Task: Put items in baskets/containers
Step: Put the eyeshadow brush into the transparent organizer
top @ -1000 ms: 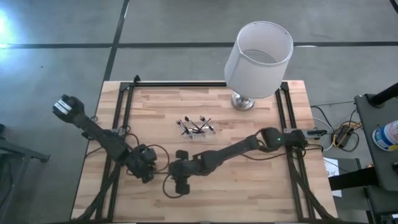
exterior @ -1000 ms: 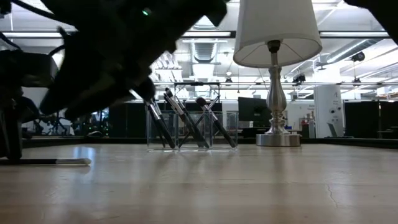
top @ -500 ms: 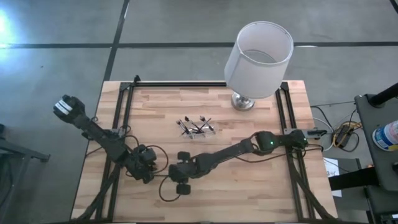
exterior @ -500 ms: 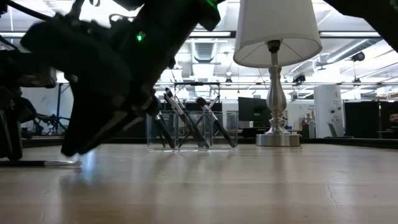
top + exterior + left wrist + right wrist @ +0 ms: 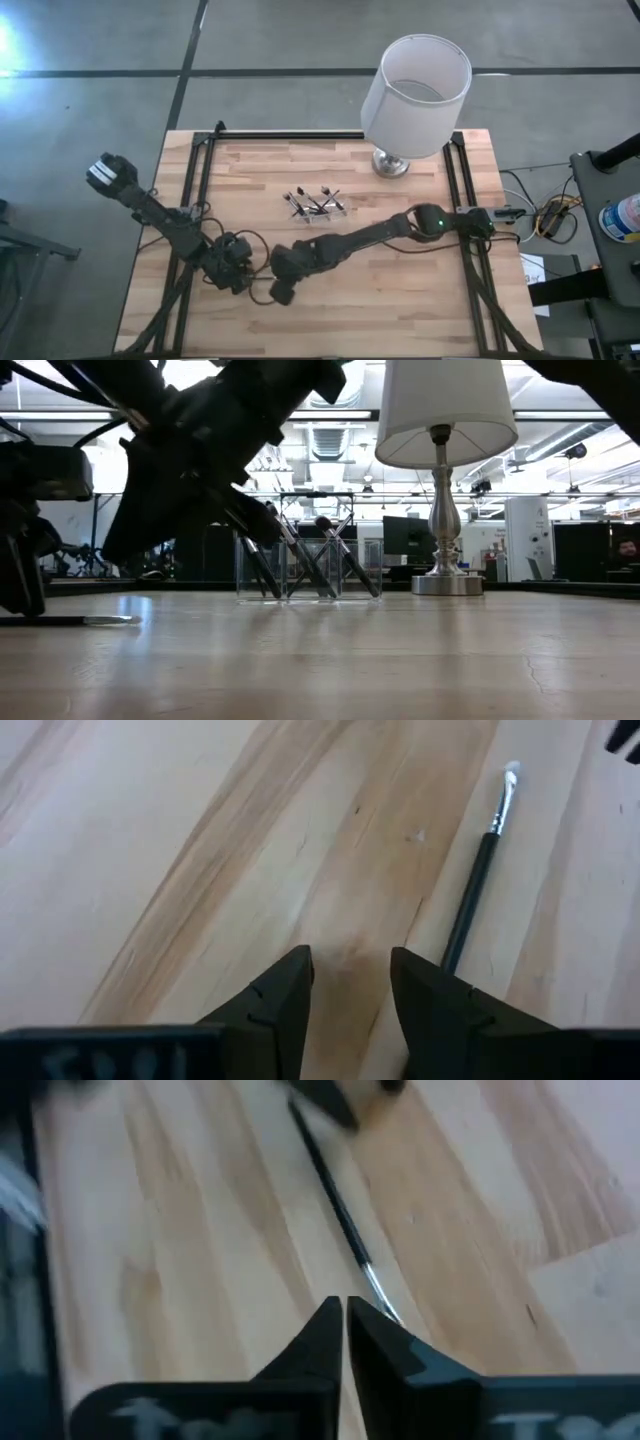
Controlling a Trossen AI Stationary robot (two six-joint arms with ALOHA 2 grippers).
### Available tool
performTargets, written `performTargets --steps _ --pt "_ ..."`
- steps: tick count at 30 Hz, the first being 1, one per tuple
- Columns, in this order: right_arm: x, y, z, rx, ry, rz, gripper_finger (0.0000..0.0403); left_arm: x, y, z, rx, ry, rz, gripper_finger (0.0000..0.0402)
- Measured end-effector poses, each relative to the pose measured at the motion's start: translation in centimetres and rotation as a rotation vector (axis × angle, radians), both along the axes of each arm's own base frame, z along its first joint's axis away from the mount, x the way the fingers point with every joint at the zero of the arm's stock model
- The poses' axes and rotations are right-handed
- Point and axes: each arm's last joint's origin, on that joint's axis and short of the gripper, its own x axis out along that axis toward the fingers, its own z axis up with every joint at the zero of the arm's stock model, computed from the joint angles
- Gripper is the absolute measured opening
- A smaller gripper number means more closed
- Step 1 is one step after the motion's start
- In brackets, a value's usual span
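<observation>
One brush-like item (image 5: 478, 870), with a dark handle, a silvery ferrule and a pale tip, lies flat on the wooden table (image 5: 400, 290) near its front left. My right gripper (image 5: 282, 292) is shut just above it, and its closed fingertips (image 5: 345, 1308) sit beside the item's silvery end (image 5: 372, 1285). In the low view the item (image 5: 70, 621) rests on the table along its whole length. My left gripper (image 5: 235, 280) stands open (image 5: 350, 960) beside the item's handle. The clear container (image 5: 318, 208) at mid-table holds several items leaning inside it (image 5: 310, 565).
A white-shaded lamp (image 5: 415, 90) on a metal foot (image 5: 447, 582) stands at the far right of the table. Black rails (image 5: 205, 190) run along the table's left and right sides. Black cable loops (image 5: 262, 300) hang by the two grippers. Bare wood lies at the near right.
My right gripper has shut and rolled about its own axis. In the low view it dipped close to the tabletop, then came up a little. The item stays lying on the table. My left gripper has kept still and open.
</observation>
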Motion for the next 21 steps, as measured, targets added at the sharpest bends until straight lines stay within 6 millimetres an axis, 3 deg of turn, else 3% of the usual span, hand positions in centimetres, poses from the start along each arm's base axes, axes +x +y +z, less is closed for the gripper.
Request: performTargets --steps 8,21 --pt "0.3 -1.4 -1.0 0.288 0.065 -0.251 0.0009 0.0 0.0 0.0 0.003 -0.002 -0.001 0.0142" --pt "-0.5 -0.6 -2.7 0.307 0.108 -0.366 0.0008 0.0 0.0 0.0 0.01 0.0 -0.008 0.0142"
